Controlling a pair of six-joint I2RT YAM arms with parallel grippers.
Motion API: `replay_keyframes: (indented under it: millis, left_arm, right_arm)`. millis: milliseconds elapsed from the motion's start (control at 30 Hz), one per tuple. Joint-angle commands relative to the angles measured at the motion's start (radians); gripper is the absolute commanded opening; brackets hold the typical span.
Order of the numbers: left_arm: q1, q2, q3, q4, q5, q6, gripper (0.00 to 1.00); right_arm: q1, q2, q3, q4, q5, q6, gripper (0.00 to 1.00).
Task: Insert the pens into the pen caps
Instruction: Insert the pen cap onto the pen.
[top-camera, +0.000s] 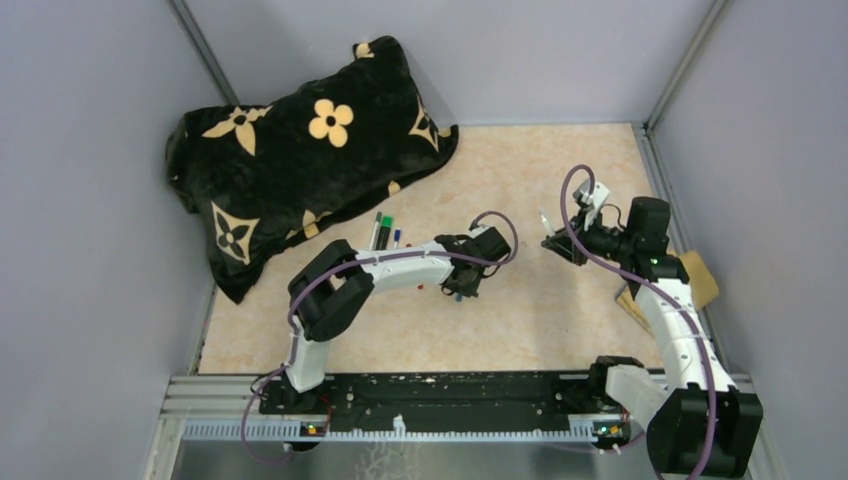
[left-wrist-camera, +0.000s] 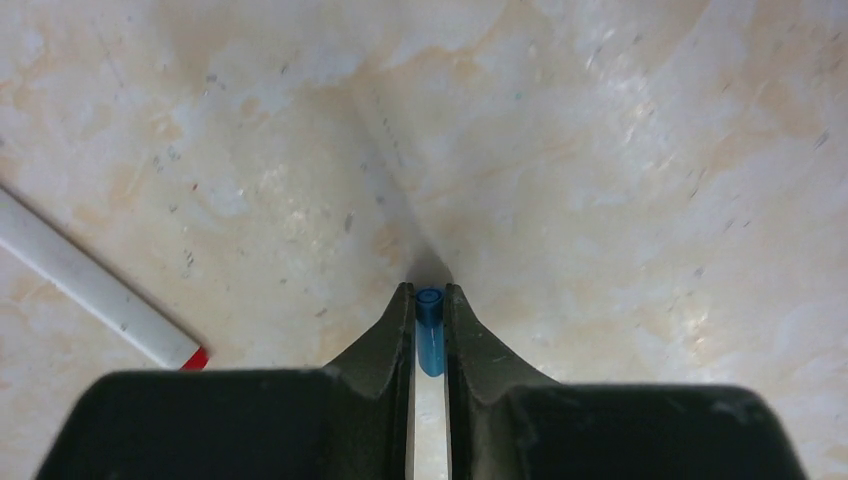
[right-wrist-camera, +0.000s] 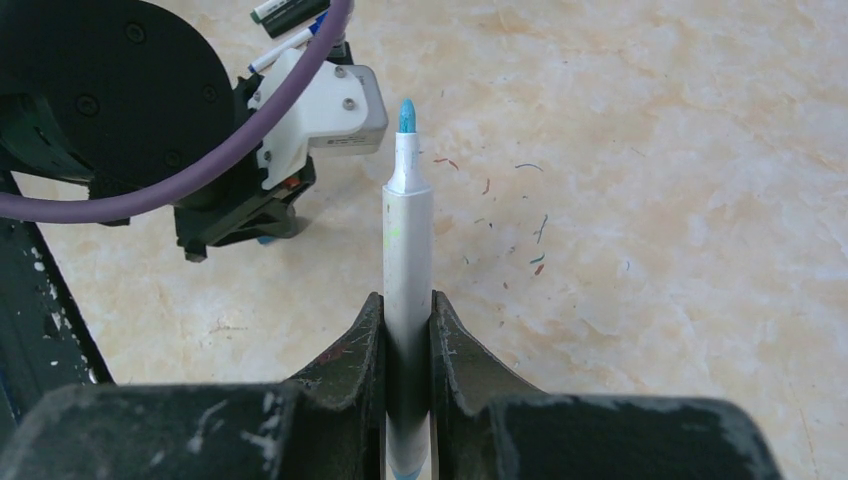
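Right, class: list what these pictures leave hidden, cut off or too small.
- Left wrist view: the white pen with a red end runs off the left edge.
- Left wrist view: the left gripper hides the sides of the small blue plastic cap.
- Right wrist view: the white blue-tipped pen runs off the bottom edge inside the right gripper.
- Top view: the loose pens beside the black flowered cushion are too small to see in detail.
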Motion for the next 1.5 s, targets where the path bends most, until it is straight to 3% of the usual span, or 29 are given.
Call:
replay_keyframes:
  millis: [0, 300, 467, 700, 1167, 1467]
  left_arm:
    - [0.004, -0.041, -0.117, -0.025, 0.054, 0.055, 0.16]
    - [0.003, -0.095, -0.172, -0.002, 0.06, 0.079, 0.33]
    - [0.004, -0.094, -0.163, -0.045, 0.042, 0.078, 0.37]
    - [0.002, -0.065, -0.145, -0.094, 0.077, 0.074, 0.26]
    - [-0.003, -0.016, -0.108, -0.183, 0.091, 0.063, 0.26]
    - [-0.004, 0.003, -0.11, -0.167, 0.093, 0.083, 0.01]
  right_arm:
    - [-0.009, -0.019, -0.001, 0.034, -0.031, -0.019, 0.0]
    - [-0.011, -0.007, -0.004, 0.03, -0.042, -0.033, 0.0]
    - [-0.011, 0.004, -0.007, 0.03, -0.045, -0.037, 0.0]
    - [-0.012, 0.012, -0.007, 0.028, -0.047, -0.041, 0.0]
    - [-0.013, 0.003, -0.002, 0.022, -0.058, -0.044, 0.0]
    - [-0.012, 0.002, -0.002, 0.021, -0.06, -0.045, 0.0]
